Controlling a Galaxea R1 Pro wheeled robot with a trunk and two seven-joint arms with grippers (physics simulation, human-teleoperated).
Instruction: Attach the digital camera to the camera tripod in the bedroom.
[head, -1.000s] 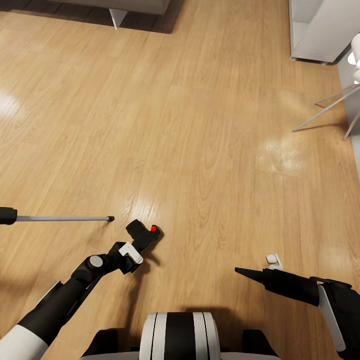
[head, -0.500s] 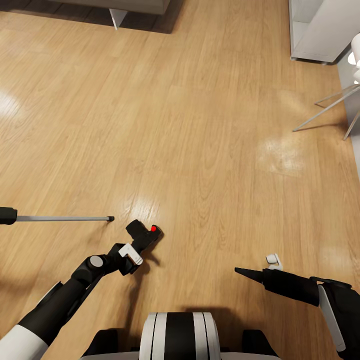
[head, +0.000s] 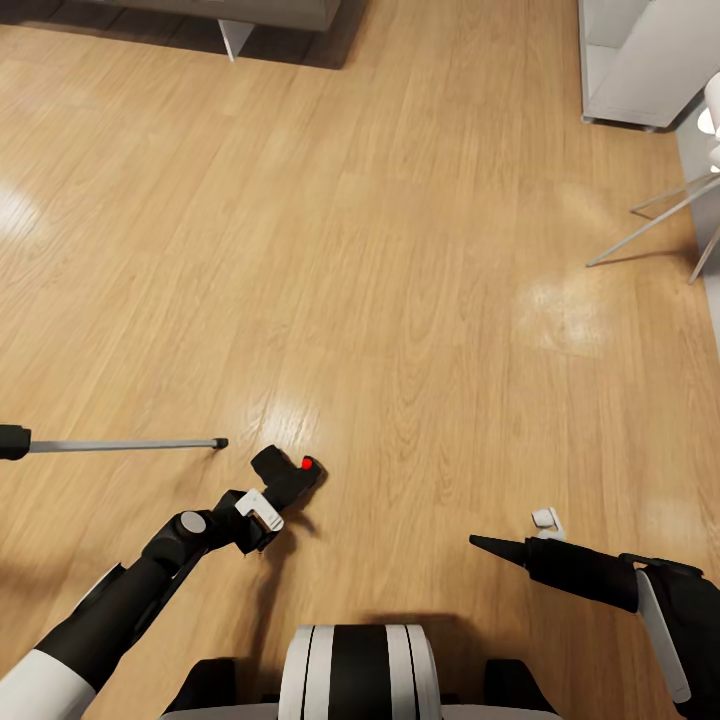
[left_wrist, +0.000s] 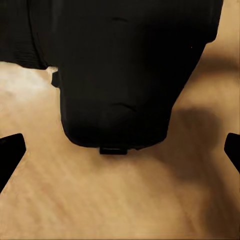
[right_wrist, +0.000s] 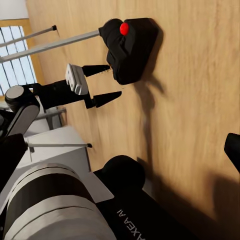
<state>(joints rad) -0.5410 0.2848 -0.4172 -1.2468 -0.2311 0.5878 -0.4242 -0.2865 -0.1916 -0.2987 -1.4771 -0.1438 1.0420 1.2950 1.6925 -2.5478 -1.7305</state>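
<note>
The wood floor (head: 400, 250) filled most of the head view, with a white shelf (head: 640, 60) at upper right. A tripod leg (head: 120, 444) showed at the left edge. Lower left, the left gripper (head: 268, 500) had its fingers spread, gripping nothing, just short of the camera (head: 288, 476) on the floor. At lower right, I couldn't tell how the right gripper (head: 500, 548) was set.

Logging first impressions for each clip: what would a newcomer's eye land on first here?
The small black boxy camera with a red round button lies on the light wood plank floor, just ahead of the left gripper, whose open fingers point at it. To its left, a silver tripod leg with a black foot slants up from the floor.
</note>
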